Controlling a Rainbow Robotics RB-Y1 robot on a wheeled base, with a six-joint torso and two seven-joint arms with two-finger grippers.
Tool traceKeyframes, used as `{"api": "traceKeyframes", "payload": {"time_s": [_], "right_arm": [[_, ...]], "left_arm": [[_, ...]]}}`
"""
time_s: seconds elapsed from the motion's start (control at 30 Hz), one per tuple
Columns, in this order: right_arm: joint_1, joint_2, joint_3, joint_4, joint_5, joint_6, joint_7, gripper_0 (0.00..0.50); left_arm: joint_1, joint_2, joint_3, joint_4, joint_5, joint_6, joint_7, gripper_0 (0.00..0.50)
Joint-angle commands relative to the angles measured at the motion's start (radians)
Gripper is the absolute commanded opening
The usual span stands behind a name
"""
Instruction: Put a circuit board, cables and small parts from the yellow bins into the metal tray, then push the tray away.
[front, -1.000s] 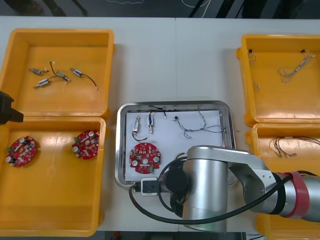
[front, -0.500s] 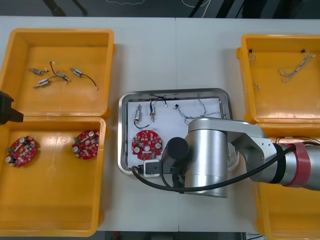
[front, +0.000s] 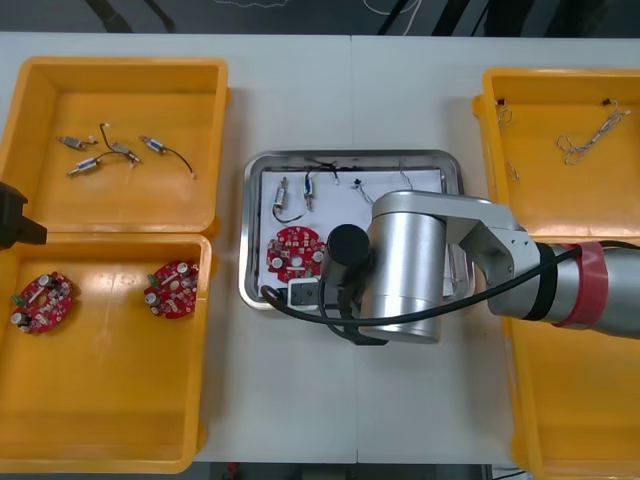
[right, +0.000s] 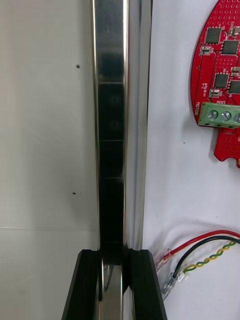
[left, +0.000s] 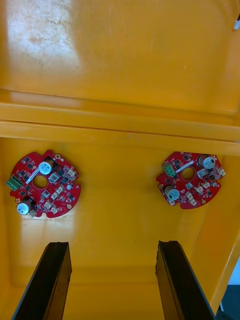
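Seemingly the right pincer (right: 114, 256) nips the near rim of the metal tray (right: 111, 125); the left pincer (left: 112, 245) hangs open at the left edge of the worktop (front: 300, 100).

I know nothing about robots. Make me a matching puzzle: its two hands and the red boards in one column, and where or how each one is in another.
1. left hand
2. right hand
3. lone round red circuit board
4. pair of round red circuit boards

A. shut on the shiny metal tray at its rim
B. side by side in the near left yellow plastic bin
C. open above a bin floor
D. on the tray's white inside

Pairs: 1-C, 2-A, 3-D, 4-B
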Motion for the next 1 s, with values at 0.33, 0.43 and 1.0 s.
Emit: {"api": "traceKeyframes", "payload": {"time_s": [0.33,0.43,1.0], "right_arm": [[-0.156,-0.015,0.012,0.139,-0.119,-0.068,0.091,0.0],[-0.184,-0.015,0.012,0.183,-0.142,-0.084,0.109,0.0],[-0.264,-0.01,0.01,0.378,-0.205,-0.179,0.355,0.0]], "left_arm": [[0.019,0.047,0.028,-0.028,0.0,0.007,-0.072,0.5],[0.019,0.047,0.028,-0.028,0.0,0.007,-0.072,0.5],[0.019,0.047,0.028,-0.028,0.0,0.007,-0.072,0.5]]}}
